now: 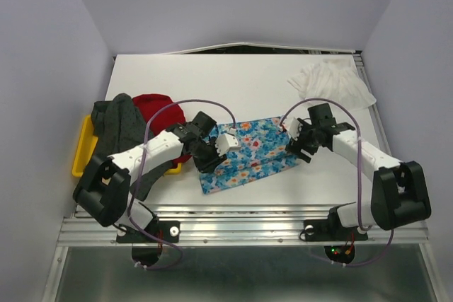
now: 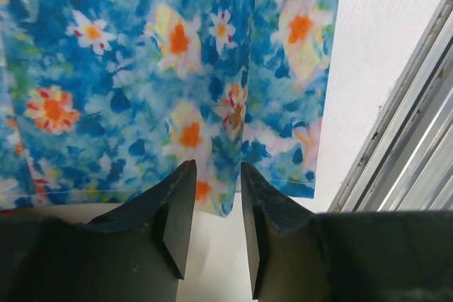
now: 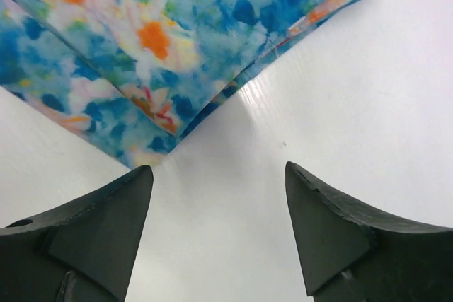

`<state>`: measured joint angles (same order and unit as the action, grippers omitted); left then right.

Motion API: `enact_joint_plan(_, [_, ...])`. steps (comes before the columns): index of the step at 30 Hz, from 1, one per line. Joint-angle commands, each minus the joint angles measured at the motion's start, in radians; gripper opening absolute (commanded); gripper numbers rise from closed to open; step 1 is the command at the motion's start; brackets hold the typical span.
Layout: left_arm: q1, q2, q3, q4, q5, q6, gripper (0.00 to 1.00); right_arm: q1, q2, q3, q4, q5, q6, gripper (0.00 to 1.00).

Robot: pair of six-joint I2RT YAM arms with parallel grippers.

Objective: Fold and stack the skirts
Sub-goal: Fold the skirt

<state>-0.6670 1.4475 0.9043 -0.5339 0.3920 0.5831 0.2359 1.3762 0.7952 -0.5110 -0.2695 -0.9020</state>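
The blue flower-print skirt [image 1: 249, 155] lies flat in the middle of the table. My left gripper [image 1: 211, 155] is at its left edge. In the left wrist view the gripper [image 2: 216, 167] stands open by a narrow gap, with a small fold of the skirt's hem [image 2: 224, 199] between the fingertips. My right gripper [image 1: 297, 145] is at the skirt's right edge. In the right wrist view it [image 3: 218, 167] is wide open over bare table, just short of a skirt corner [image 3: 152, 114]. The white skirt [image 1: 331, 83] lies crumpled at the back right. The red skirt [image 1: 157, 107] and the dark grey skirt [image 1: 120, 129] lie heaped at the left.
A yellow tray [image 1: 83, 148] sits at the left edge under the grey and red skirts. The table's near metal rail [image 2: 410, 125] runs close to the blue skirt's front corner. Grey walls close in the table on three sides.
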Motion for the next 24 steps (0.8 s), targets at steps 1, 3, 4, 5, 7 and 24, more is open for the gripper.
enact_joint_plan(1, [-0.041, -0.101, 0.084, -0.029, -0.013, -0.008, 0.45, 0.0, -0.103, 0.116, -0.038, -0.025, 0.154, 0.77])
enact_joint_plan(3, [-0.065, -0.117, 0.087, 0.004, -0.051, -0.02, 0.46, 0.0, -0.085, 0.148, -0.072, -0.055, 0.265, 0.76])
enact_joint_plan(4, [-0.086, -0.116, 0.084, 0.021, -0.068, -0.029, 0.46, 0.0, -0.069, 0.163, -0.086, -0.071, 0.3, 0.75])
enact_joint_plan(5, [-0.086, -0.108, 0.084, 0.037, -0.077, -0.038, 0.46, 0.0, -0.051, 0.177, -0.098, -0.091, 0.333, 0.74])
enact_joint_plan(7, [-0.105, -0.087, 0.081, 0.081, -0.093, -0.055, 0.47, 0.0, 0.006, 0.203, -0.115, -0.143, 0.406, 0.72])
enact_joint_plan(24, [-0.333, 0.1, 0.047, 0.368, -0.286, -0.152, 0.46, -0.01, 0.141, 0.188, -0.116, -0.139, 0.899, 0.57])
